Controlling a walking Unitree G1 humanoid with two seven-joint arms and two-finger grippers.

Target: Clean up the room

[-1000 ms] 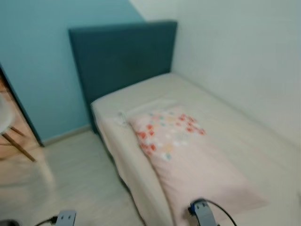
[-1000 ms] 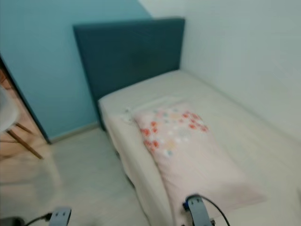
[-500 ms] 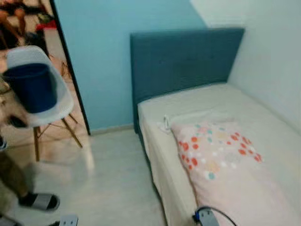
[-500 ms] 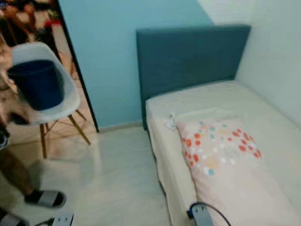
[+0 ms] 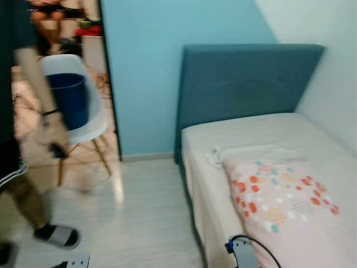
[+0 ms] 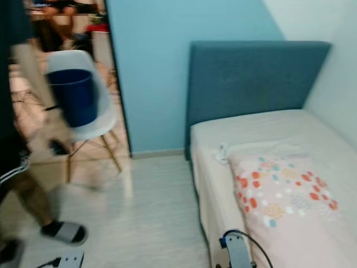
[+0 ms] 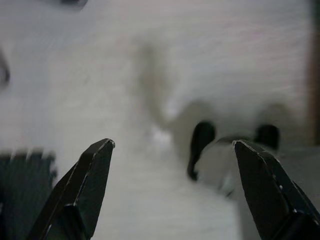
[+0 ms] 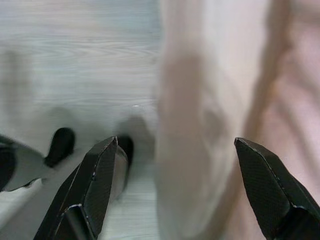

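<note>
Left eye view shows, at the far left, a person (image 5: pixel 17 111) in dark shorts and grey slippers standing on the pale wood-look floor (image 5: pixel 128 223), blurred, with a small dark object in the hand (image 5: pixel 56 146). Just beside the person, in the doorway, stands a white chair (image 5: pixel 83 111) with wooden legs, and a dark blue bucket (image 5: pixel 70 100) sits on its seat. A light blue wall (image 5: pixel 145 72) runs on from the doorway to the bed's teal headboard (image 5: pixel 245 84).

To the right lies the bed (image 5: pixel 256 134) with a cream sheet, its head against the headboard and its far side along a white wall. A pale pink pillow (image 5: pixel 284 206) with red, orange and teal dots rests on the mattress near the floor-side edge, and a small crumpled white thing (image 5: pixel 215 157) (too blurred to name) lies just beside the pillow's upper corner.

The left gripper (image 7: pixel 172 187) hangs high over the floor, its two black fingers spread wide apart with nothing between them. The right gripper (image 8: pixel 175 190) hangs at the edge of the bed, over both floor and sheet, its fingers likewise spread wide and holding nothing.
</note>
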